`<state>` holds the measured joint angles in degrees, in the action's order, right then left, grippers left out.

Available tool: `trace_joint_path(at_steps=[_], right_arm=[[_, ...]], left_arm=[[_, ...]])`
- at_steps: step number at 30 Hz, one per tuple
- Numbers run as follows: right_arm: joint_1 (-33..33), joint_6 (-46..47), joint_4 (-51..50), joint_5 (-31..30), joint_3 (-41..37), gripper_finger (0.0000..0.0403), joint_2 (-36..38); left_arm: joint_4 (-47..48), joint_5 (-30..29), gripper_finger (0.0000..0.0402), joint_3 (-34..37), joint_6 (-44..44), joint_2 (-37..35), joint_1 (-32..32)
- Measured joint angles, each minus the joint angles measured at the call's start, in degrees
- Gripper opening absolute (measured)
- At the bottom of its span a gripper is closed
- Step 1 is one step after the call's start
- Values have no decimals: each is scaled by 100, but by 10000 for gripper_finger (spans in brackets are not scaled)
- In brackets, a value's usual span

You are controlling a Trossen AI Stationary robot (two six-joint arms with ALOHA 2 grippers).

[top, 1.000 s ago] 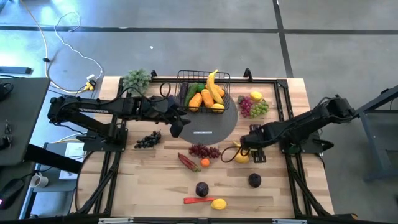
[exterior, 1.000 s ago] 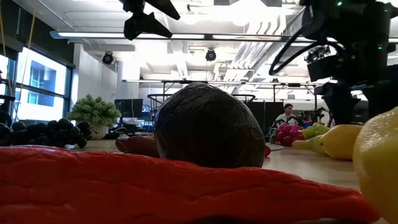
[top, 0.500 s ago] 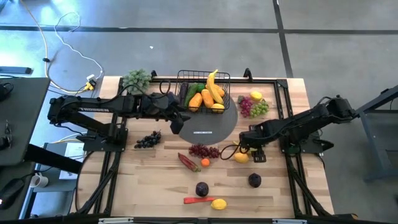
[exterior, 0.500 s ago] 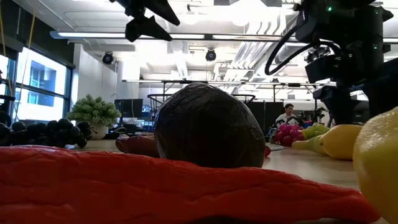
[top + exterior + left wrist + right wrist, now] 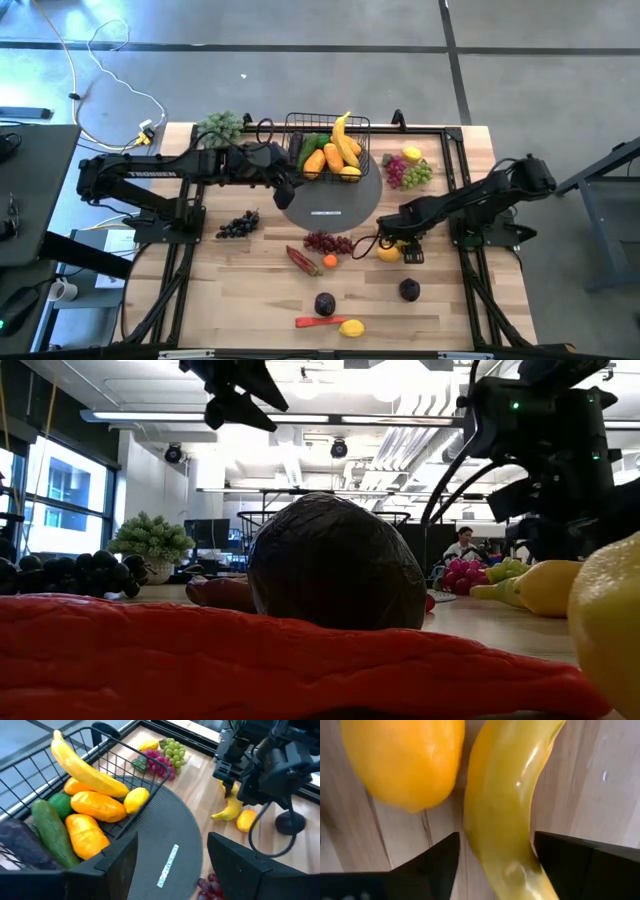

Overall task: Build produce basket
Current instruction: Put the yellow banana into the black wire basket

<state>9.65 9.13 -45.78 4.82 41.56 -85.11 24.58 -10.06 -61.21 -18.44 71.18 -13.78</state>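
Observation:
The black wire basket point(image 5: 300, 125) stands at the far middle of the table, on a grey disc point(image 5: 335, 205). It holds a banana, orange pieces, a lemon and green produce. My left gripper point(image 5: 285, 190) hovers open above the disc beside the basket's left side, with nothing between its fingers point(image 5: 117, 860). On the table to the right lies a yellow banana point(image 5: 505, 805) next to a lemon point(image 5: 405, 760). My right gripper point(image 5: 392, 240) is low over them and open, pointing down, one finger on each side of the banana. My right gripper comes from above, its fingers point(image 5: 427, 865) lying across the banana's middle part point(image 5: 495, 835), one on either side. I cannot tell whether they touch it. The banana lies flat on the table beside the lemon.
Loose produce lies on the table: red grapes point(image 5: 328, 242), dark grapes point(image 5: 236, 225), a red chilli point(image 5: 302, 260), two plums point(image 5: 325, 303) point(image 5: 409, 290), a red strip and lemon point(image 5: 351, 327) near the front, and red and green grapes point(image 5: 408, 172). A leafy bunch point(image 5: 218, 127) stands far left.
My right gripper has sunk toward the banana and shifted a little toward the table's left. My left gripper has drifted toward the far edge, closer to the basket, and rolled slightly. The produce has stayed in place.

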Motion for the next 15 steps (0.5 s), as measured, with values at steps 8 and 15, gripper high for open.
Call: trace_joint_path(at_steps=[8,15], right_arm=[[-2,733,-42,20,80,97,-58],[-67,1598,-72,-91,80,96,-32]], left_arm=[[0,2,227,0,352,1,-309],[-39,1,227,0,524,1,-643]])
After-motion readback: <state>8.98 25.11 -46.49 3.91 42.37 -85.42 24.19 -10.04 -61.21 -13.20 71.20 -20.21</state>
